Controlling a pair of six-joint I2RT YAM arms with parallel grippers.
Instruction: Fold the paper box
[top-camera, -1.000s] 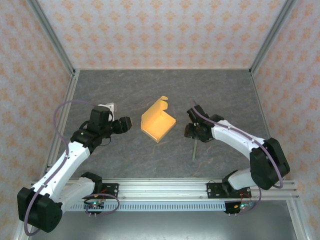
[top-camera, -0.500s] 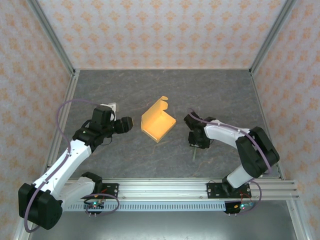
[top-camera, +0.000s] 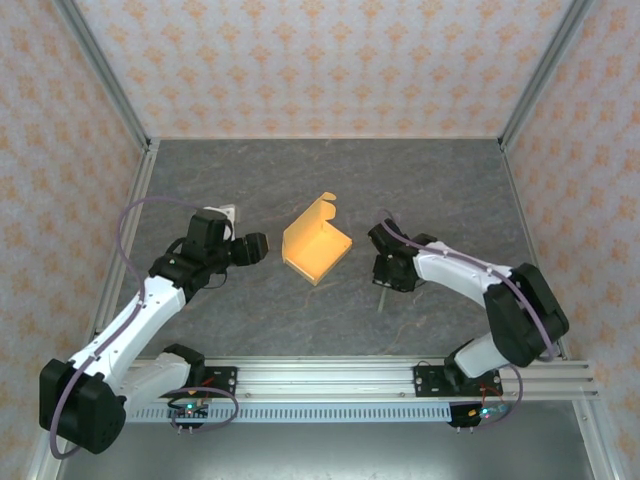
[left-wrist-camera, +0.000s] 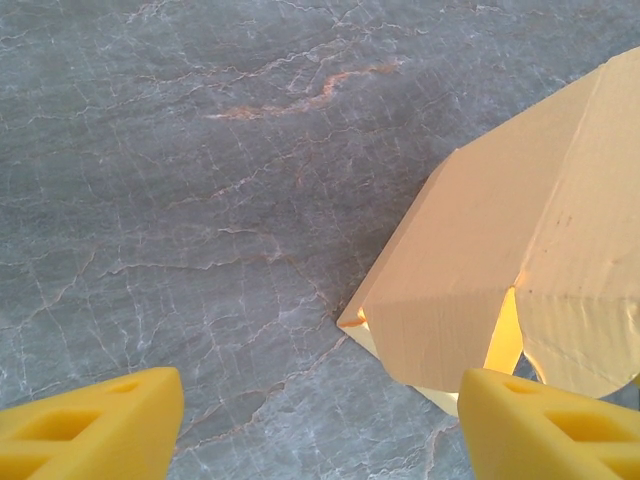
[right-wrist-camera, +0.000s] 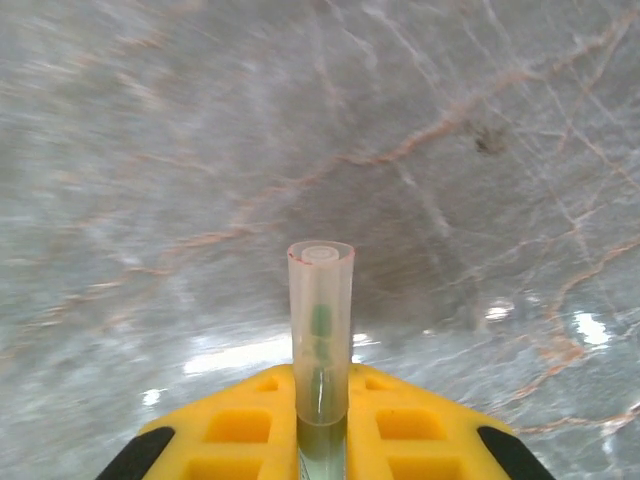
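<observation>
The partly folded paper box (top-camera: 316, 248) sits in the middle of the worktop (top-camera: 430, 180), one flap standing at its 12 o'clock side. At its 9 o'clock the left fingers (top-camera: 256, 247) gape wide and empty, facing it. At its 3 o'clock the right fingers (top-camera: 385, 268) pinch a clear tube (right-wrist-camera: 320, 300) with green inside.
</observation>
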